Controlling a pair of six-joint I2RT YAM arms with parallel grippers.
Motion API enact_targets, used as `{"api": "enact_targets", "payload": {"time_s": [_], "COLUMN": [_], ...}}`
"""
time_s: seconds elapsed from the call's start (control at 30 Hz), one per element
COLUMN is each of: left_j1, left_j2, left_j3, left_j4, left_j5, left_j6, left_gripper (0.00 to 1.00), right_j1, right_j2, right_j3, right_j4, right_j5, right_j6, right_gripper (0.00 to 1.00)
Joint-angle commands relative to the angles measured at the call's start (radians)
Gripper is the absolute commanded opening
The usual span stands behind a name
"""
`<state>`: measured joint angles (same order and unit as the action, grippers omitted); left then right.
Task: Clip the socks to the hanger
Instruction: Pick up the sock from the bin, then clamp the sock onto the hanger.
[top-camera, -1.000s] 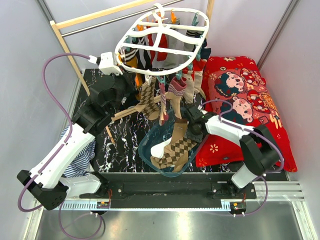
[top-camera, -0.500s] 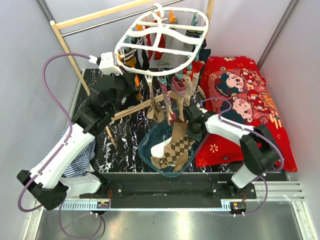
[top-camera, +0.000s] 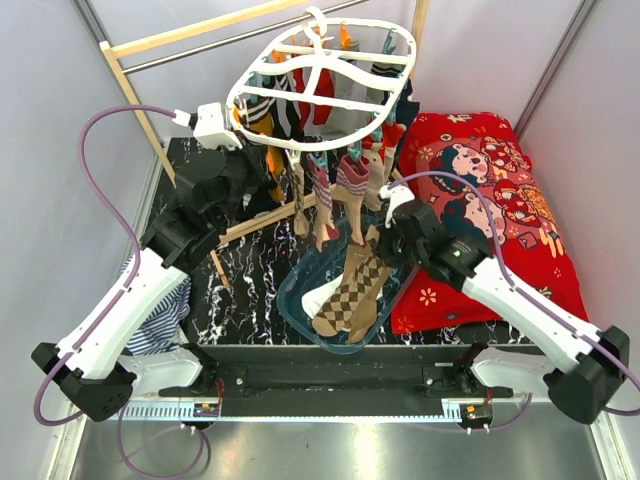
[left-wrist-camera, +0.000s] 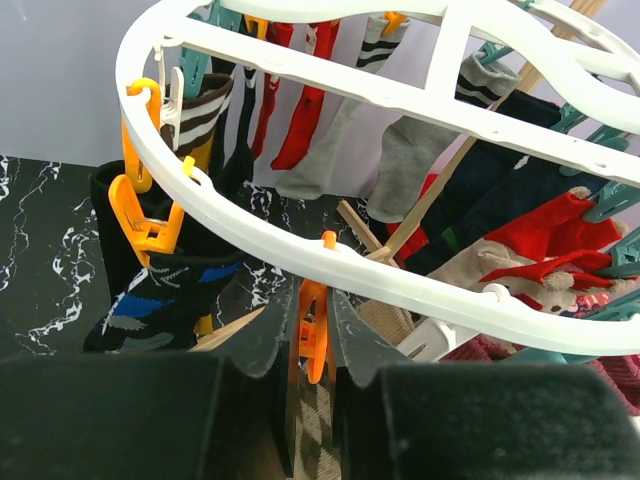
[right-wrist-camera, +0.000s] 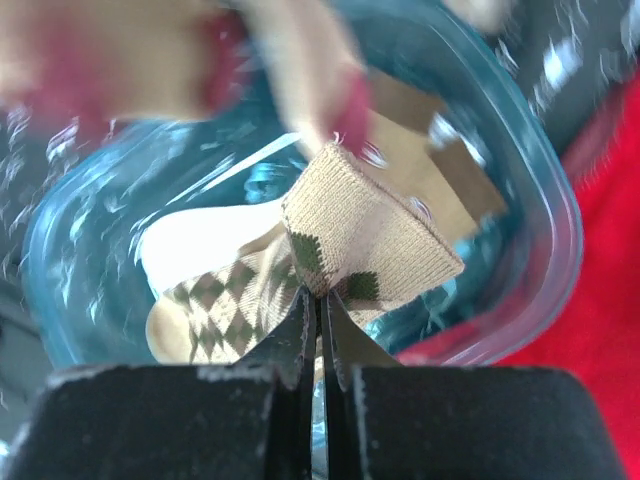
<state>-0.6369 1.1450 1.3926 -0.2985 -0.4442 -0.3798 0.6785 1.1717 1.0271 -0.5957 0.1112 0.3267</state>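
**Right gripper (right-wrist-camera: 322, 322) pinches an argyle sock (right-wrist-camera: 375, 235); left gripper (left-wrist-camera: 311, 345) on an orange clip (left-wrist-camera: 312, 335)**

Hanger (top-camera: 320, 85): white oval frame, hooked on the metal rod of the wooden rack (top-camera: 180, 38), above the far half of the tabletop (top-camera: 205, 290). It tilts, with the near rim lower. Orange and teal clips run all round the rim.

Socks (top-camera: 345, 190): most are already clipped, a dense row along the near rim plus red, grey, striped and black ones at the far and left rims. The left wrist view shows red, grey and navy ones hanging inside the oval.

Left gripper: at the near-left rim, fingers (left-wrist-camera: 262, 340) nearly together on either side of one orange clip, pressing against it. That clip hangs from the rim; whether it holds a sock cannot be told.

Right gripper: fingers fully closed on the folded cuff of the argyle sock. The sock is lifted, cuff up, foot trailing down into the tub (top-camera: 292, 305).

Tub: clear bluish oval, by the middle of the tabletop's near edge. A pale sock (top-camera: 322, 295) lies in it beside the argyle one.

Cushion (top-camera: 500, 190): red, cartoon print, along the right edge.

Striped cloth (top-camera: 160, 325): blue and white, draped at the left edge under the left arm.
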Motion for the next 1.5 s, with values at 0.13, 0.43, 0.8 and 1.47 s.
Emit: {"api": "enact_targets", "payload": {"time_s": [0.13, 0.43, 0.8, 1.47], "left_j1": [-0.001, -0.001, -0.003, -0.001], "left_j2": [-0.024, -0.004, 0.013, -0.007], "left_j3": [0.065, 0.086, 0.1, 0.092], "left_j4": [0.012, 0.006, 0.001, -0.002], "left_j5": [-0.039, -0.019, 0.002, 0.019], "left_j6": [0.012, 0.004, -0.01, -0.019], "left_gripper": [0.0, 0.0, 0.0, 0.0], "right_j1": [0.148, 0.177, 0.23, 0.193], "right_j2": [-0.078, 0.003, 0.207, 0.384], "right_j3": [0.172, 0.372, 0.521, 0.415], "right_j4": [0.099, 0.161, 0.356, 0.749], "right_j5": [-0.188, -0.474, -0.711, -0.463], "right_j6": [-0.585, -0.807, -0.844, -0.868], "right_gripper": [0.0, 0.0, 0.0, 0.0]}}
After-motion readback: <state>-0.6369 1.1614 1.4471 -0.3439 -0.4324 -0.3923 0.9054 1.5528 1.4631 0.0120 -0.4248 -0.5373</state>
